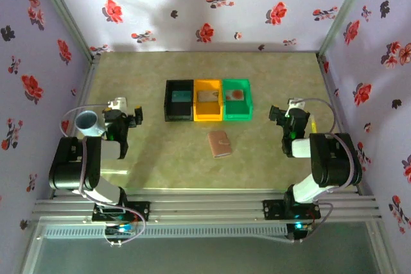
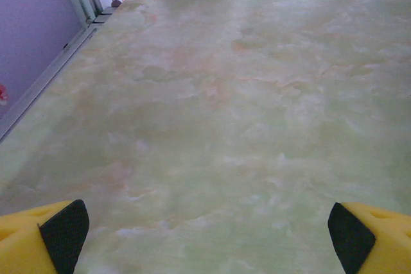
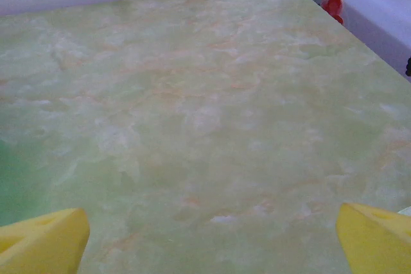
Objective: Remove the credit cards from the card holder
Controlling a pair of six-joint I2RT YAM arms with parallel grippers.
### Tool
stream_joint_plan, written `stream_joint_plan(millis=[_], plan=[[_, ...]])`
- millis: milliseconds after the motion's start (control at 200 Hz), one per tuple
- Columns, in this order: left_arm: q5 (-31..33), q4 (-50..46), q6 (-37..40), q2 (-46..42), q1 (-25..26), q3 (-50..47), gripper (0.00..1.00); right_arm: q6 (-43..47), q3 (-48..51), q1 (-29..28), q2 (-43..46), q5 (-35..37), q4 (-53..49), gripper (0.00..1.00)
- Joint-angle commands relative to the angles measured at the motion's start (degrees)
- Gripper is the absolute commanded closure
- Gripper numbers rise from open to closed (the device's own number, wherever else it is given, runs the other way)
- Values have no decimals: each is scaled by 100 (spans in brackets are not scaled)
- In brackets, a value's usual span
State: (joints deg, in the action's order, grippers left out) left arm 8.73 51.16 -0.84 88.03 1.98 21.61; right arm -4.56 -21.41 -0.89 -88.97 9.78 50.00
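The card holder lies folded shut on the table's middle, brownish-pink, its clasp tab toward the right. A teal-green credit card lies in the black bin. A pale card with an orange-red spot lies in the green bin. My left gripper hovers left of the bins, open and empty. In the left wrist view the gripper has bare tabletop between its yellow fingers. My right gripper stands open right of the bins. The right wrist view also has just table between that gripper's spread tips.
An orange bin sits between the black and green ones, with a greyish flat card inside. Flowered walls close in the back and both sides. The marbled green table is bare around the holder.
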Motion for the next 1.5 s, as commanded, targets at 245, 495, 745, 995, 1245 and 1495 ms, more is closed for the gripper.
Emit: stream_joint_plan(millis=[245, 495, 745, 995, 1245, 1495], plan=[[-47, -27, 137, 14, -40, 69, 0, -36, -111, 9, -24, -80, -8, 1], [-47, -42, 132, 17, -40, 80, 0, -36, -125, 9, -24, -71, -8, 1], [-56, -54, 126, 14, -48, 89, 0, -32, -118, 10, -25, -79, -8, 1], [-90, -88, 119, 13, -65, 98, 0, -29, -125, 18, -26, -91, -8, 1], [76, -1393, 39, -459, -70, 638, 0, 16, -118, 21, 36, -157, -41, 1], [186, -2542, -832, -1657, -73, 1137, 0, 76, -516, -89, 1231, -22, -1647, 1]])
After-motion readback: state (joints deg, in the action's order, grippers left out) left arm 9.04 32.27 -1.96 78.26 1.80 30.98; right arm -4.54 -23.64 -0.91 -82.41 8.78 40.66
